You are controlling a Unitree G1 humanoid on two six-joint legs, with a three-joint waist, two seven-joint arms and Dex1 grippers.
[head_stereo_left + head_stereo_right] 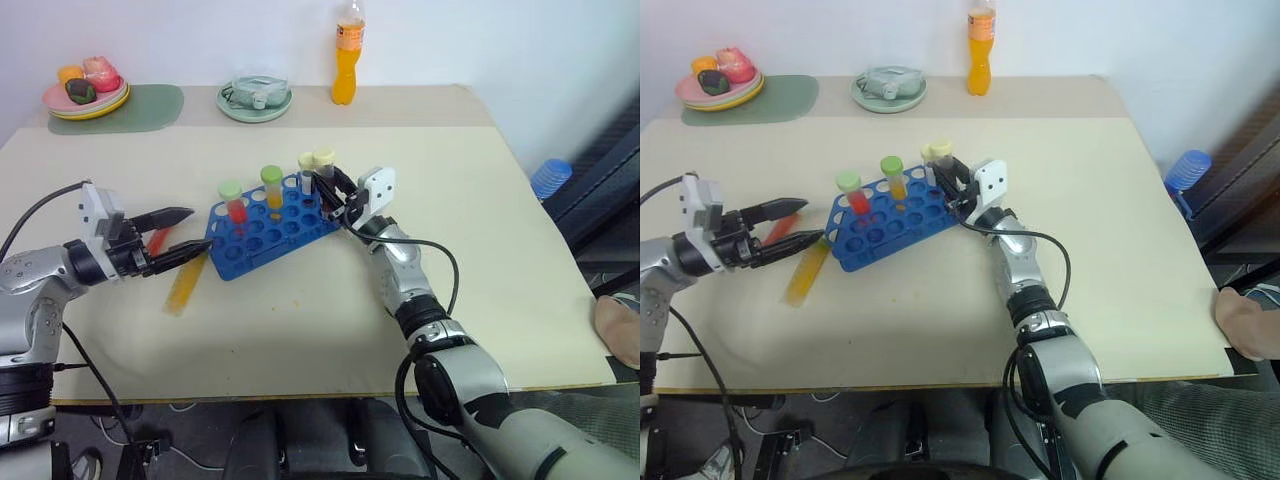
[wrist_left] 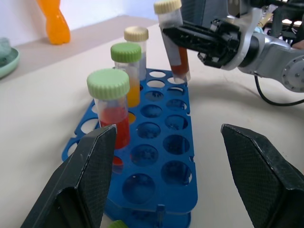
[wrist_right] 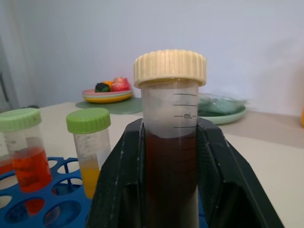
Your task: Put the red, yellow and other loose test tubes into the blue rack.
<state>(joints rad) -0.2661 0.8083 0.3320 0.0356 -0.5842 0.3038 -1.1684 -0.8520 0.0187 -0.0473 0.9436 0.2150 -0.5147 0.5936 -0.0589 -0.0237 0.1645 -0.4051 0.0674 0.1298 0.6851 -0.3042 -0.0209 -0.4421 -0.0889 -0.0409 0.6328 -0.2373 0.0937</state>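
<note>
**Cream-cap tube held over rack's right end; two loose tubes by left tool**

Going L to R on your worktop (image 1: 470, 300): far back L you've got a stack of plates (image 1: 86, 98) w/ food on a green mat (image 1: 150, 105). Nearer you, the left tool (image 1: 178, 234) points toward the rack, fingers spread wide, nothing between them. Just past its tips lie two loose tubes on the worktop: a red tube (image 1: 157, 240), partly hidden by the fingers, and a yellow tube (image 1: 186, 283) lying at a slant just beside the rack's L end.

The blue rack (image 1: 270, 232) sits mid-worktop, angled. In it, upright: a green-cap tube w/ red liquid (image 2: 110, 107) at the L end, a green-cap tube w/ yellow-orange liquid (image 2: 127, 71) next along, and a cream-cap tube (image 2: 137, 47) further R, contents hard to tell.

At the rack's R end the right tool (image 2: 183, 37) is pinching a cream-cap tube w/ dark brown-red liquid (image 3: 170, 142), fingers pressed on both sides of it. Tube is tilted a bit; its bottom hangs over the end holes. Can't tell if it's touching the rack.

Back of worktop, centre: a pale green dish (image 1: 254, 96), then an orange drink bottle (image 1: 347, 55) to its R.
</note>
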